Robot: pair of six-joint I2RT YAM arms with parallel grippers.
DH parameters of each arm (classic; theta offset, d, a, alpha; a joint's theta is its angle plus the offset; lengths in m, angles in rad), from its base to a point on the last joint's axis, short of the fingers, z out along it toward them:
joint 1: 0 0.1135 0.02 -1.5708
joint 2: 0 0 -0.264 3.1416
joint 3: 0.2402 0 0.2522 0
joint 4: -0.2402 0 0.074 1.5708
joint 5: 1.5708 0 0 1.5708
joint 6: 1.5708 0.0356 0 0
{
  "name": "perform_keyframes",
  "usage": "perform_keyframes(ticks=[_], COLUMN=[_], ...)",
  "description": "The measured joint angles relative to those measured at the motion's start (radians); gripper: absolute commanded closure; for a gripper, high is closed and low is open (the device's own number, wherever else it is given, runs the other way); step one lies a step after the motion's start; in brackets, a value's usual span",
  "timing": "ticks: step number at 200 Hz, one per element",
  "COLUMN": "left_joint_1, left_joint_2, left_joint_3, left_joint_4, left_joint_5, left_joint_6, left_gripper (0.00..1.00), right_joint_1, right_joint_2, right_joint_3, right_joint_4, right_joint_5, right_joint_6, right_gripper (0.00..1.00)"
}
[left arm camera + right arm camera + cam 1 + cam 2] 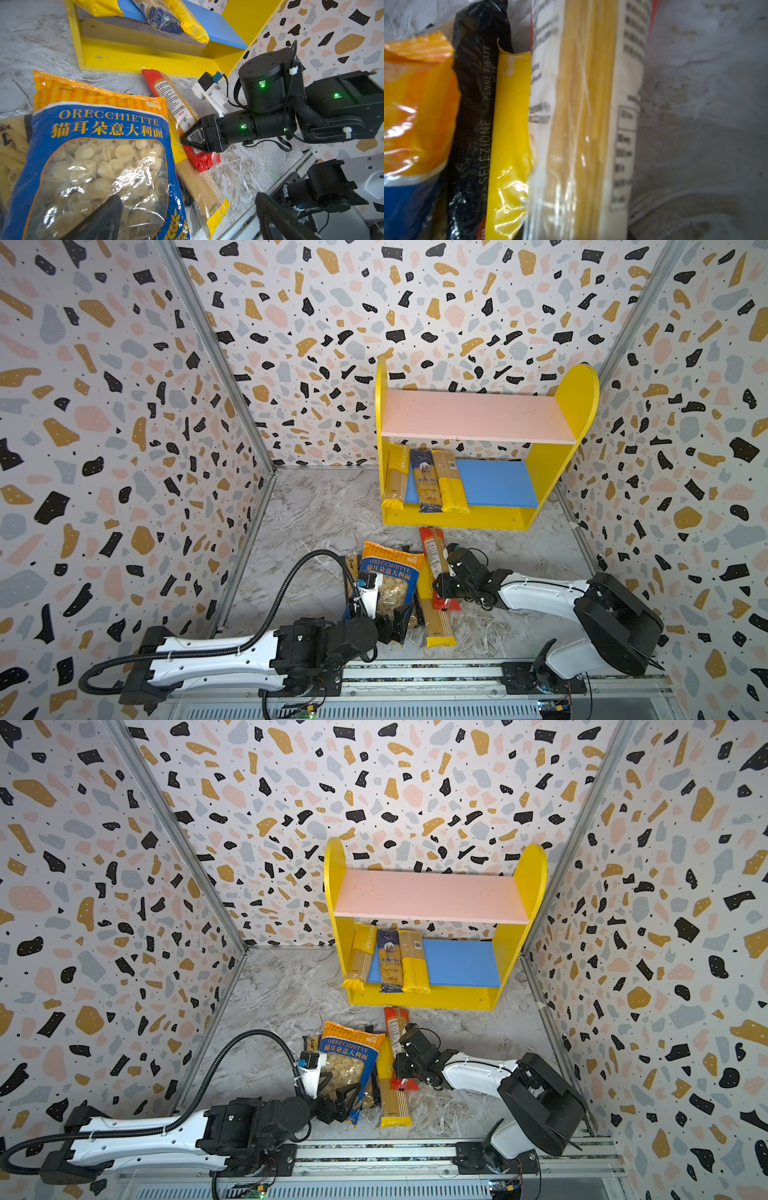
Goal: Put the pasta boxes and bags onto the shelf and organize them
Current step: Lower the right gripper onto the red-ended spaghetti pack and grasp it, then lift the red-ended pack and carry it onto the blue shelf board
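Left wrist view: right claw (183, 139) touching red-orange spaghetti pack (167, 90), grip unclear

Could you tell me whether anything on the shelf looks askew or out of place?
Yes. On the blue lower board, the left yellow pack, dark blue pack and right yellow pack all stick out past its front edge, and the left one lies slanted toward the shelf's yellow side panel.

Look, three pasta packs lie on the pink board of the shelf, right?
No. The three packs lie on the blue board of the shelf, below the pink board. Both top views show it.
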Motion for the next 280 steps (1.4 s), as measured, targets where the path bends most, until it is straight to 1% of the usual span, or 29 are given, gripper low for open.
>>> perform_keyframes(ticks=[32, 72, 102, 131, 170, 202, 227, 257, 280], left_joint_1=[0.000, 0.000, 0.000, 0.000, 0.000, 0.000, 0.000, 0.000, 0.000], left_joint_2=[-0.004, -0.004, 0.007, 0.033, 0.071, 0.093, 0.105, 0.124, 0.156], left_joint_3=[0.000, 0.000, 0.001, 0.003, 0.021, 0.048, 0.061, 0.083, 0.118], left_joint_4=[-0.010, -0.014, -0.014, -0.014, -0.011, -0.006, -0.005, -0.005, -0.005], left_joint_5=[-0.005, -0.011, -0.012, -0.011, -0.005, 0.001, 0.002, 0.001, 0.001], left_joint_6=[0.000, 0.000, 0.000, 0.000, 0.000, 0.002, 0.010, 0.028, 0.046], left_gripper=[0.00, 0.00, 0.00, 0.00, 0.00, 0.00, 0.00, 0.00, 0.00], right_joint_1=[-0.002, -0.058, -0.089, -0.101, -0.111, -0.119, -0.120, -0.122, -0.128], right_joint_2=[-0.109, -0.336, -0.511, -0.668, -0.816, -0.876, -0.885, -0.871, -0.816], right_joint_3=[-0.067, -0.145, -0.152, -0.151, -0.135, -0.066, 0.008, 0.088, 0.152], right_joint_4=[-0.055, -0.217, -0.370, -0.481, -0.640, -0.768, -0.816, -0.844, -0.852], right_joint_5=[-0.021, -0.074, -0.090, -0.089, -0.083, -0.047, -0.019, 0.024, 0.061], right_joint_6=[0.003, -0.004, -0.005, -0.004, -0.003, -0.002, -0.004, -0.014, -0.040], right_gripper=[0.78, 0.78, 0.79, 0.79, 0.79, 0.79, 0.77, 0.75, 0.76])
